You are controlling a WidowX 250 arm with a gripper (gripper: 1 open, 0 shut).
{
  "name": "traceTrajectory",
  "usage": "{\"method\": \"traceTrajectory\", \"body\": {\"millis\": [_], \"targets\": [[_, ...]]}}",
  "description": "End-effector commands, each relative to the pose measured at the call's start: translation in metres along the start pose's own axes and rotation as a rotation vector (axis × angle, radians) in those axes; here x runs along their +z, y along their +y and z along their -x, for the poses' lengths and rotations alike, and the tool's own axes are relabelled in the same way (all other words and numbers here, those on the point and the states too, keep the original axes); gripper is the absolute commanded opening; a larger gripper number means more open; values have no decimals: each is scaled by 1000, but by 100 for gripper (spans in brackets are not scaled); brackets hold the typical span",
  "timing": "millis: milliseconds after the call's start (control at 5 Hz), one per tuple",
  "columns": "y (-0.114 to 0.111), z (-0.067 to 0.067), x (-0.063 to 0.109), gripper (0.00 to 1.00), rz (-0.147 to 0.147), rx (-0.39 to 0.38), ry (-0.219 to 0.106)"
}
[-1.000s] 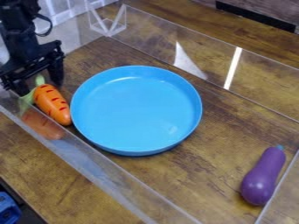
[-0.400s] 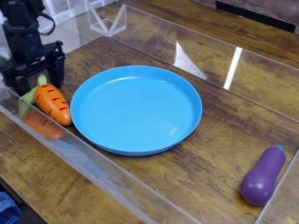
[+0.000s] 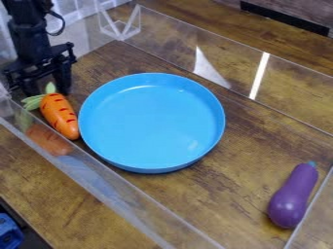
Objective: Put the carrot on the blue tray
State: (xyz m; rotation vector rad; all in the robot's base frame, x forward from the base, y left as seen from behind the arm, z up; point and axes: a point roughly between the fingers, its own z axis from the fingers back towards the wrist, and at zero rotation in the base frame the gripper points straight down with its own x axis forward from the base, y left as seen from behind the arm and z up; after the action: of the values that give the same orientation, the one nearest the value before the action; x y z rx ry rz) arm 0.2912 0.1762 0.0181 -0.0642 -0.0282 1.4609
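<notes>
The black tool sits a touch farther right than in the earlier frame, down at the leafy top of the carrot; whether it is spread or pinching, I cannot tell. The carrot lies on the wooden tabletop, between 1 clear wall and the blue tray. The tray holds 0 items. Well apart, 1 purple eggplant lies to the right of the tray.
</notes>
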Motion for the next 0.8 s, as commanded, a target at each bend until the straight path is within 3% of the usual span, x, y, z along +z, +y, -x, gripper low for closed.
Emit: {"method": "traceTrajectory", "body": {"millis": [0, 400, 600], "targets": [[-6, 11, 34, 0, 51, -51, -28], [-9, 17, 65, 0, 101, -175, -15], [-6, 15, 67, 0, 116, -214, -24]]}}
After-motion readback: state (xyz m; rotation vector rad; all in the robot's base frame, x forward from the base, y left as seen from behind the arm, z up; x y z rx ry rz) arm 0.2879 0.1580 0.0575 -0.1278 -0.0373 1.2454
